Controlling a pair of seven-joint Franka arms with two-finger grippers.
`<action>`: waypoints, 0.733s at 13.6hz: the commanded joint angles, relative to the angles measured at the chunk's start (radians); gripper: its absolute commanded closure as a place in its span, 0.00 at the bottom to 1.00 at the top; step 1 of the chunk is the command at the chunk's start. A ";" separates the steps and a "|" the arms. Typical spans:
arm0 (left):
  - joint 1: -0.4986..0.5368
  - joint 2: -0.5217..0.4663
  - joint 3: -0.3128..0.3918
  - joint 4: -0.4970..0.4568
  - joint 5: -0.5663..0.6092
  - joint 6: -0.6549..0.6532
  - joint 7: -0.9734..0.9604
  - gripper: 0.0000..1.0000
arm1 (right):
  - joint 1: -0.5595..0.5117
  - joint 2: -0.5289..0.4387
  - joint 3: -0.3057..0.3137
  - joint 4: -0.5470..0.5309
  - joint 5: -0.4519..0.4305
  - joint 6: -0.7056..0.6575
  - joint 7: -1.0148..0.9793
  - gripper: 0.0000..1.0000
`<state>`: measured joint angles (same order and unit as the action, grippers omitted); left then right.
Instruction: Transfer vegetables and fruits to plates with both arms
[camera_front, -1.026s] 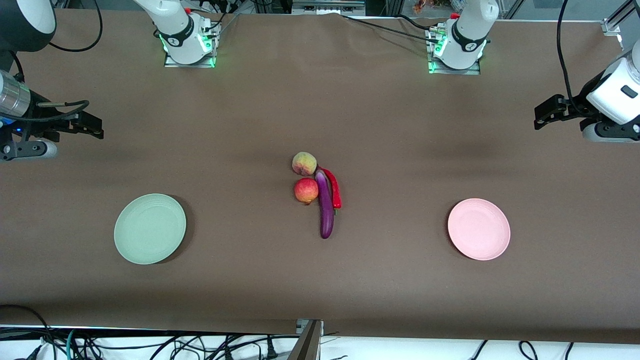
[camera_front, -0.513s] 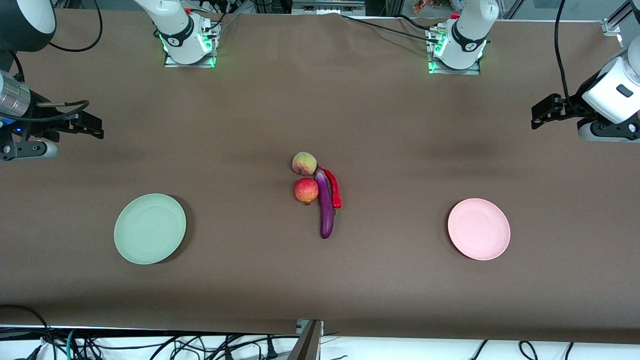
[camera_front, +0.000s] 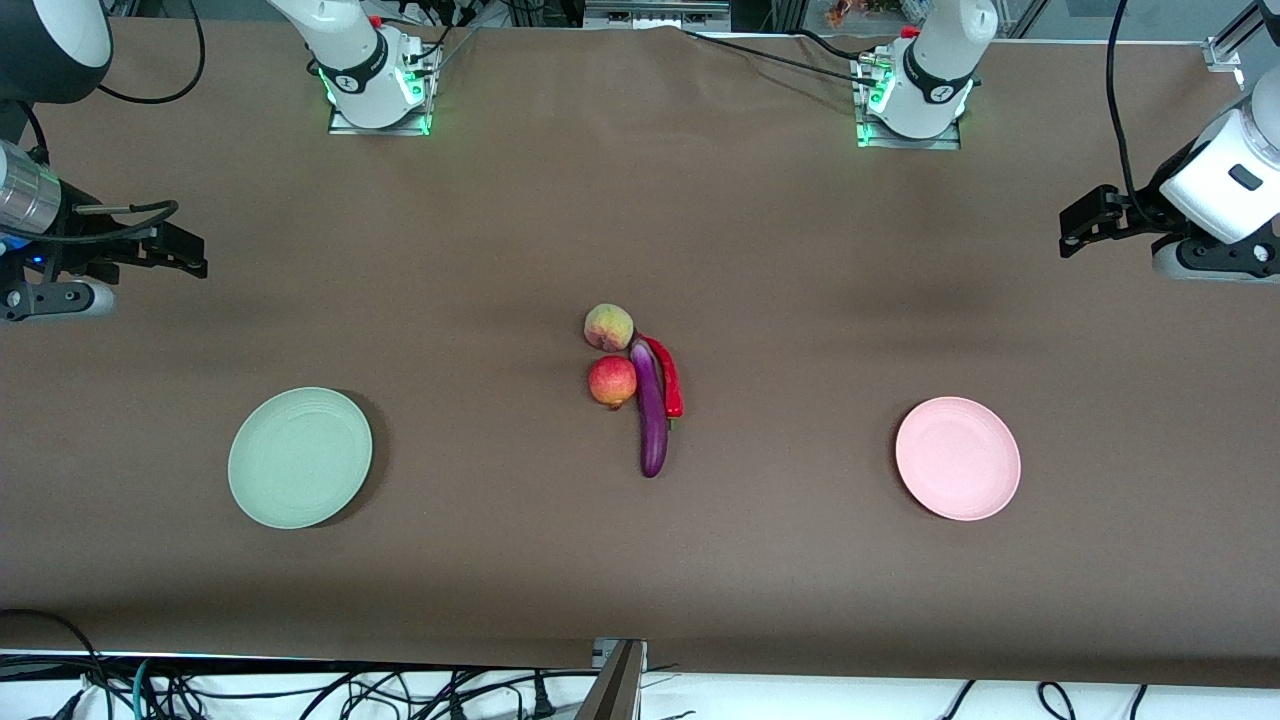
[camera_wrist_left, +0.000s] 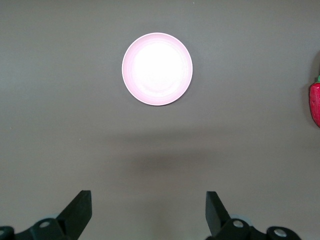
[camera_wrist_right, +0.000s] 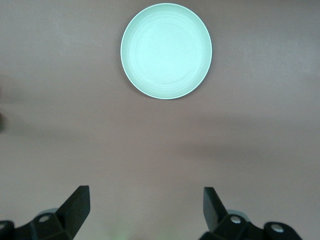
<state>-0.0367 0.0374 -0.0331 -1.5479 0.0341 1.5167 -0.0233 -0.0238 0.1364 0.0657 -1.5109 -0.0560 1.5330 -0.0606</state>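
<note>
Nothing has been transferred yet, so this looks like the opening step: both plates are bare and all 4 items sit together at the centre of the front view. The peach is uppermost, the redder fruit just below it, the eggplant lying lengthwise beside them, and the chili pepper touching the eggplant on the side toward the left arm's end of the table; its tip also shows at the right edge of the left wrist view.

The mint green plate lies at lower left of the front view and holds nothing; the pink plate at lower right holds nothing either.

The right gripper hangs at the left edge of the front view, above the bare table, with its 2 fingers spread wide and nothing between them. The left gripper sits at the right edge, also wide and holding nothing.

The next move probably calls for each arm to reach inward to the cluster. Since the pieces touch, a careful descent onto 1 item without nudging its neighbours would matter.
</note>
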 joint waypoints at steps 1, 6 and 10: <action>-0.003 0.010 -0.001 0.026 0.010 -0.006 0.014 0.00 | -0.004 0.009 0.003 0.023 0.013 -0.005 -0.016 0.00; -0.003 0.010 -0.001 0.025 0.010 -0.006 0.014 0.00 | -0.002 0.009 0.005 0.021 0.013 -0.002 -0.013 0.00; -0.003 0.010 -0.001 0.025 0.010 -0.007 0.014 0.00 | 0.019 0.051 0.008 0.020 0.050 0.053 -0.005 0.00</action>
<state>-0.0367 0.0374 -0.0331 -1.5474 0.0341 1.5167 -0.0233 -0.0171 0.1611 0.0725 -1.5109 -0.0283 1.5690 -0.0606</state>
